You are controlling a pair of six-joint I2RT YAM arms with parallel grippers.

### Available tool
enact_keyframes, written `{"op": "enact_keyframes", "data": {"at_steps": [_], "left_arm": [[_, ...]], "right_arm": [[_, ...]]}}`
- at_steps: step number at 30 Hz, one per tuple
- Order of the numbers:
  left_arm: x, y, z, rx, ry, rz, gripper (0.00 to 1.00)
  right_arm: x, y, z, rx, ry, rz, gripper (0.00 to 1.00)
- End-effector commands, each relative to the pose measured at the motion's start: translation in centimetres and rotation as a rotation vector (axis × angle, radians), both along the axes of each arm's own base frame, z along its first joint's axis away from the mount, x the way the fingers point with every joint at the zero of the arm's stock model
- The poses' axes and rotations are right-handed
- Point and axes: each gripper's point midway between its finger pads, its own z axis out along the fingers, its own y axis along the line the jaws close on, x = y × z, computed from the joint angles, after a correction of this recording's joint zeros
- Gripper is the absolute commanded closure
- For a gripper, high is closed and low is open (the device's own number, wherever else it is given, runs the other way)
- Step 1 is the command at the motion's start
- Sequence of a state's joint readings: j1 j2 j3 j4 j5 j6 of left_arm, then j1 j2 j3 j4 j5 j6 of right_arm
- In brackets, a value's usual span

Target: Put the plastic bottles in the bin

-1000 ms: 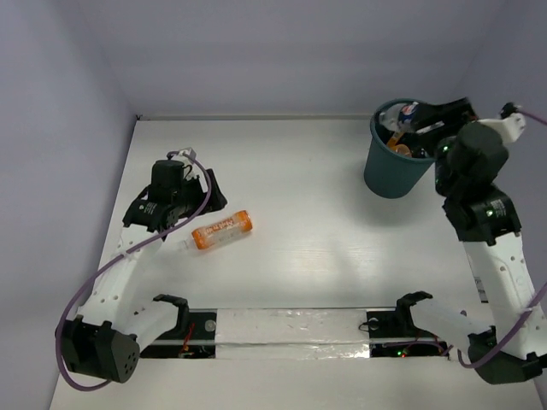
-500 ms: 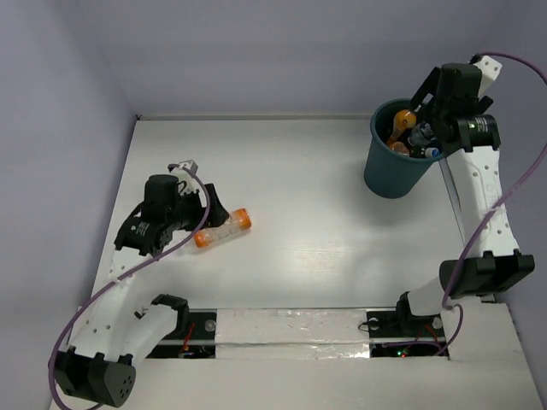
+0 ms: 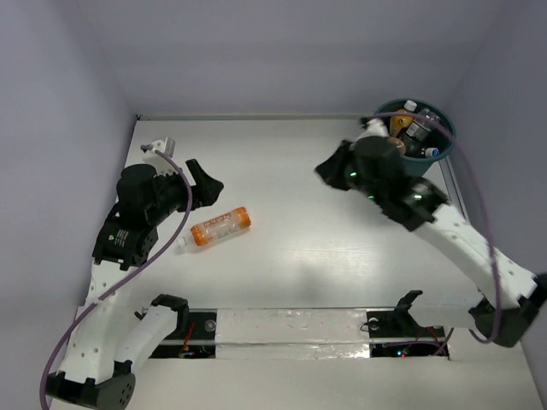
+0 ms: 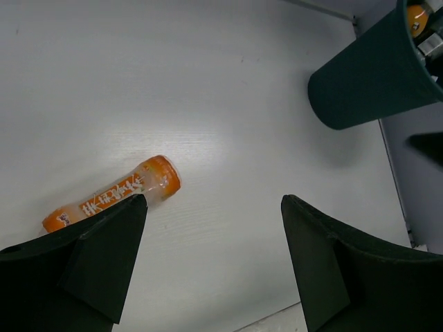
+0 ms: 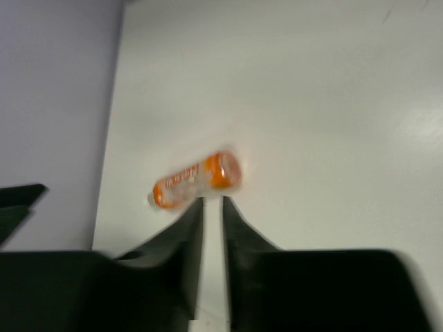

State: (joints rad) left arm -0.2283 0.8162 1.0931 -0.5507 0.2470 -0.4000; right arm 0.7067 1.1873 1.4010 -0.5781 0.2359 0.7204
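Observation:
One orange bottle [image 3: 220,227] with a white-lettered label lies on its side on the white table, left of centre. It also shows in the left wrist view [image 4: 114,196] and the right wrist view [image 5: 196,180]. My left gripper [image 3: 201,186] is open and empty, raised just up-left of it; in the left wrist view the gripper [image 4: 214,200] has its jaws wide apart. My right gripper [image 3: 329,169] is shut and empty over mid-table, pointing left; its wrist view shows the gripper [image 5: 212,200] with only a thin slit between the fingers. The teal bin [image 3: 427,158] stands at the far right with several bottles [image 3: 414,128] inside.
The right arm's wrist crosses in front of the bin and hides its left side. The bin also shows in the left wrist view [image 4: 367,76]. Lilac walls close the table at the back and left [image 3: 51,128]. A taped strip [image 3: 291,329] runs along the near edge.
The right arm swung from above the bin out left and down over mid-table. The left gripper lifted back up-left, off the orange bottle, which stayed lying in place.

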Motion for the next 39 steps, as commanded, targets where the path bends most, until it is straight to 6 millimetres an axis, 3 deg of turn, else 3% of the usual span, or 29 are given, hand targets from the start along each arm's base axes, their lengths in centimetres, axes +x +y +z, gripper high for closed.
{"op": "enact_keyframes", "data": {"at_steps": [1, 2, 3, 4, 6, 10, 12, 16, 23, 30, 39], "left_arm": [[0.2, 0.4, 4.5, -0.056, -0.139, 0.048, 0.24], [0.1, 0.5, 5.1, -0.066, -0.158, 0.051, 0.25], [0.0, 0.4, 5.3, -0.078, -0.168, 0.054, 0.24], [0.0, 0.3, 5.7, -0.084, -0.18, 0.048, 0.24], [-0.3, 0.0, 6.1, -0.101, -0.193, 0.031, 0.24], [-1.1, -0.8, 6.3, -0.118, -0.205, -0.012, 0.24], [-1.8, -1.2, 6.0, -0.118, -0.203, -0.035, 0.24], [-2.8, -2.0, 4.9, -0.118, -0.191, -0.075, 0.24], [-4.3, -4.0, 4.0, -0.11, -0.171, -0.174, 0.24], [-5.5, -5.1, 4.7, -0.091, -0.183, -0.23, 0.24], [-6.3, -5.7, 4.9, -0.074, -0.202, -0.268, 0.24]], "right_arm": [[-3.5, 9.7, -6.0, 0.125, 0.21, 0.148, 0.71], [-3.6, 11.9, -8.3, 0.101, 0.262, 0.155, 0.55], [-3.9, 13.6, -8.8, 0.122, 0.283, 0.171, 0.29], [-5.1, 15.7, -9.2, 0.164, 0.329, 0.182, 0.18], [-4.7, 18.6, -11.6, 0.19, 0.411, 0.131, 0.0], [-4.8, 21.5, -16.7, 0.189, 0.558, 0.056, 0.0], [-5.9, 22.5, -18.8, 0.202, 0.617, 0.046, 0.0], [-5.7, 23.6, -20.9, 0.263, 0.699, -0.019, 0.0], [-3.3, 27.2, -22.1, 0.32, 0.726, -0.085, 0.0], [-2.8, 27.9, -27.3, 0.348, 0.842, -0.244, 0.0], [-0.7, 26.4, -31.0, 0.308, 0.887, -0.366, 0.02]]}}
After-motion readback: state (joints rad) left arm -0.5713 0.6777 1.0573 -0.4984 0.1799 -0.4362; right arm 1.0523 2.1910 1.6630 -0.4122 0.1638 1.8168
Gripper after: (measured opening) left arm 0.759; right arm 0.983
